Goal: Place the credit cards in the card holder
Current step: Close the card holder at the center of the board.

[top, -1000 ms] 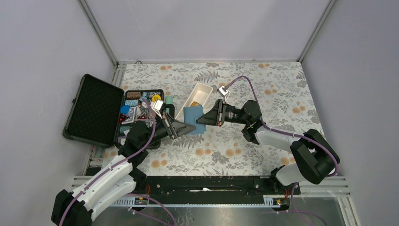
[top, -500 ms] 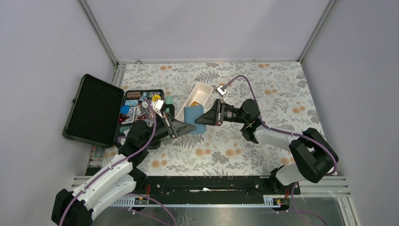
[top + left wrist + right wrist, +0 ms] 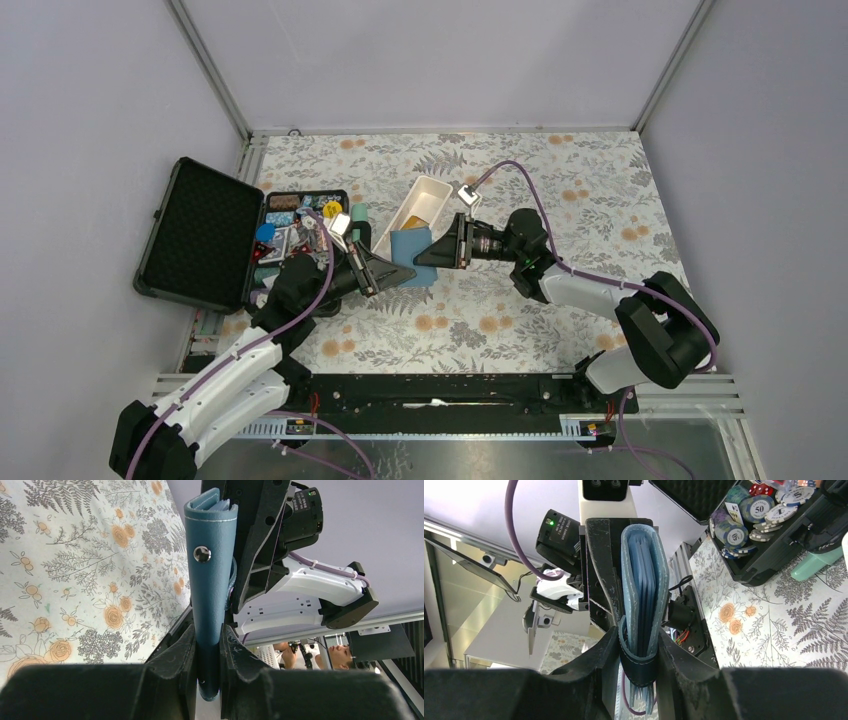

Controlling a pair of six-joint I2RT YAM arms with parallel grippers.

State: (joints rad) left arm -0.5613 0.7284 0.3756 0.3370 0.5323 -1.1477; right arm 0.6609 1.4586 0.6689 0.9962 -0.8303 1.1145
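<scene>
The card holder [image 3: 408, 246], a teal-blue folded wallet, hangs on edge above the table between both arms. My left gripper [image 3: 397, 272] is shut on its lower edge; in the left wrist view the card holder [image 3: 210, 575] rises from the jaws with its snap stud showing, gripper [image 3: 210, 647]. My right gripper [image 3: 432, 254] is shut on the opposite edge; the right wrist view shows the card holder's [image 3: 644, 587] light blue pages and strap pinched in the gripper [image 3: 639, 655]. A golden-orange credit card [image 3: 431, 211] lies in the white tray [image 3: 414, 196].
An open black foam-lined case [image 3: 198, 232] sits at the left with mixed trinkets [image 3: 290, 225] and poker chips [image 3: 751, 510] in its base. A mint-green object [image 3: 358, 213] stands between case and tray. Floral cloth [image 3: 560, 190] covers the table.
My right gripper has shifted slightly left and away, and the card holder looks about as wide from above as before. The left arm has not moved.
</scene>
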